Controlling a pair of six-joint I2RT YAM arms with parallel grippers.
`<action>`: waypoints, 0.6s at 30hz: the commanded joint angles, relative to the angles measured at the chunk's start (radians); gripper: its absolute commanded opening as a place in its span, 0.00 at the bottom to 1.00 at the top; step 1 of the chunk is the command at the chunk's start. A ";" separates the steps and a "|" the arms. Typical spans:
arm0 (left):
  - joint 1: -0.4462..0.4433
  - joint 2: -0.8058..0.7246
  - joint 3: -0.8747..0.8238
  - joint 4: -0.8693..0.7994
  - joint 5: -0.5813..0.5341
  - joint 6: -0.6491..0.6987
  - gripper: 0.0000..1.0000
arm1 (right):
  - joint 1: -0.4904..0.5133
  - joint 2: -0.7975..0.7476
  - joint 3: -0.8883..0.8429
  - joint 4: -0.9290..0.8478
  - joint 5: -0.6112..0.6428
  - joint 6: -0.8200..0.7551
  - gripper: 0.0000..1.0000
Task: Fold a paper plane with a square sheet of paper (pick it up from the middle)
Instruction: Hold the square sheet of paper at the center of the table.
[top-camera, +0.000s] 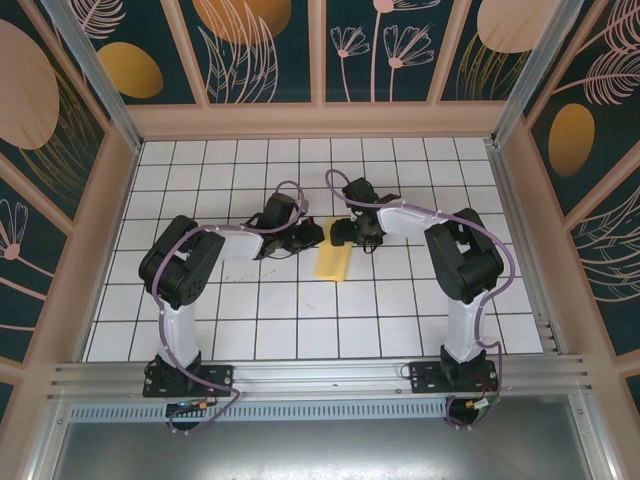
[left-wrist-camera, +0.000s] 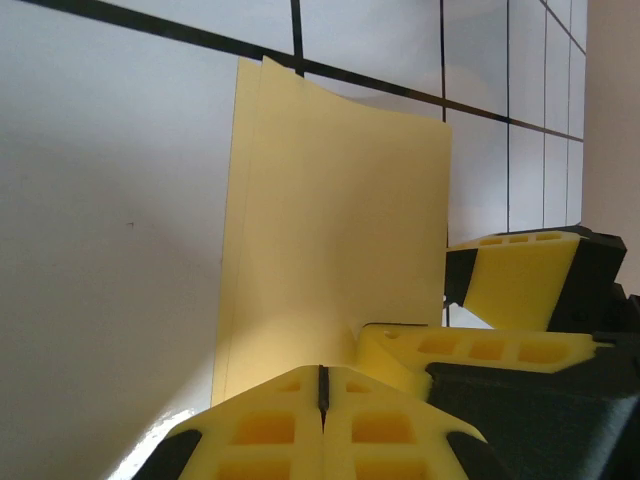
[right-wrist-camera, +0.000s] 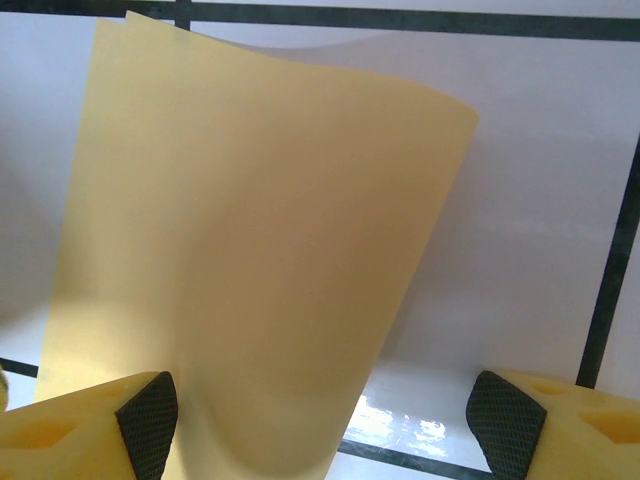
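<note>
Saw left fingers shut at paper edge, right fingers spread wide. Needed firm crease press, edges aligned.

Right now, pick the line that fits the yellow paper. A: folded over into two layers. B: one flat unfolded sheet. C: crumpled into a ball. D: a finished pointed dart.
A: the sheet of paper shows two offset edges at its far end in both wrist views.

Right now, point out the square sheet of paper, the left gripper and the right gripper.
square sheet of paper (top-camera: 333, 263): top view, middle of its face.
left gripper (left-wrist-camera: 322, 385): left wrist view, seam between its closed fingertips.
right gripper (right-wrist-camera: 325, 420): right wrist view, gap between its fingertips.
</note>
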 joint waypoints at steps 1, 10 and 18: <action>-0.009 0.030 0.026 -0.038 0.023 -0.012 0.00 | -0.011 0.058 -0.035 -0.030 0.040 -0.016 0.82; -0.015 0.068 0.061 -0.125 -0.010 0.003 0.00 | -0.010 0.050 -0.034 -0.022 0.028 -0.013 0.82; -0.017 0.063 0.051 -0.162 -0.030 0.019 0.00 | -0.013 -0.070 -0.046 0.053 -0.053 0.083 0.84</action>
